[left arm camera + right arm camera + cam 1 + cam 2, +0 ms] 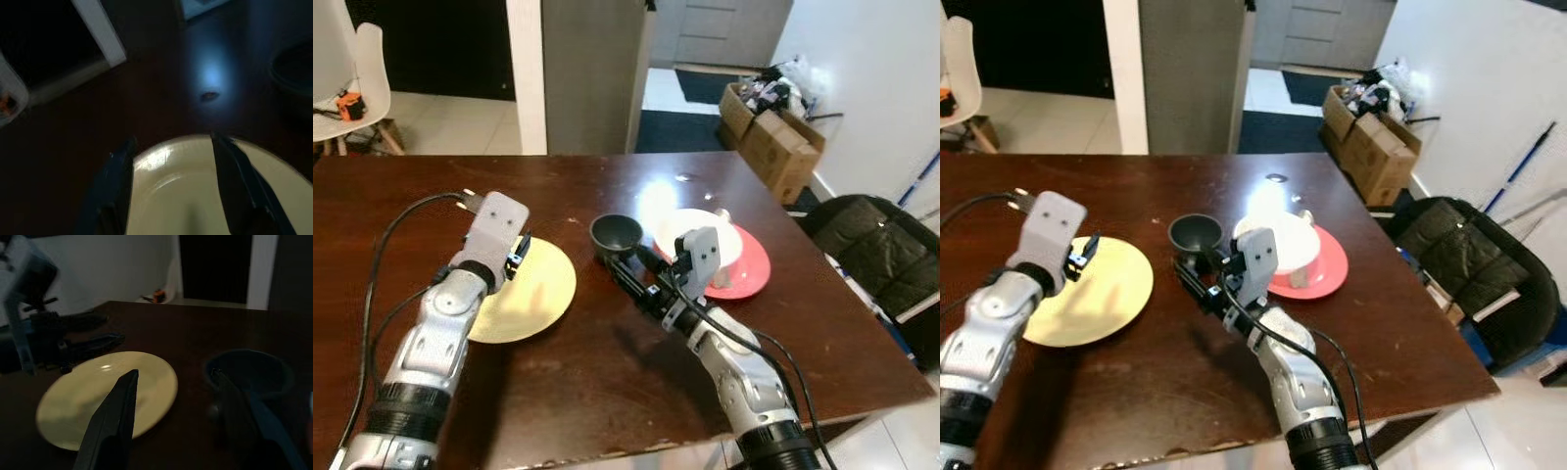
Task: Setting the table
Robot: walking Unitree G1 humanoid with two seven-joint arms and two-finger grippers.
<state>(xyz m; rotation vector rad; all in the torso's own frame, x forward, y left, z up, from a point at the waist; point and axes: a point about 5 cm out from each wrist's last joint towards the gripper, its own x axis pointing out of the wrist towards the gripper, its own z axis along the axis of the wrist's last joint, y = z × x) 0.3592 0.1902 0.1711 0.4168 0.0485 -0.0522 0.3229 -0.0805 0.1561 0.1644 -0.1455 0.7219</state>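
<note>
**Ana:** Bowl first: the small dark grey round bowl (616,235) sits on the dark brown wooden worktop (401,196), between the flat round yellow plate (533,294) and the round red plate (751,271) that carries a white dish (705,235). The right hand (183,396) is at its near rim. What worries you?

**Ben:** That rim. In the right wrist view one black finger (115,416) is out over bare wood on the yellow plate's side, and the other (244,411) lies against the bowl's edge, so the fingers are spread with nothing pinched. I can't tell whether that finger is inside the rim or just outside it. If it's outside and the fingers press together, I'd expect the bowl to get shoved toward the yellow plate rather than gripped.

**Ana:** And if the grip does catch?

**Ben:** A thin, smooth rim held at one point can pivot. The bowl could tilt, slip out and clatter onto the wood.

**Ana:** The left hand (171,161)?

**Ben:** Spread as well, both fingers hanging over the far edge of the yellow plate, holding nothing. If it dips or slides, it could press that edge and skate the plate across the worktop.

**Ana:** Anything behind the bowl?

**Ben:** The red plate is close beside it. A push to the right could knock the bowl against that plate's rim.
</note>
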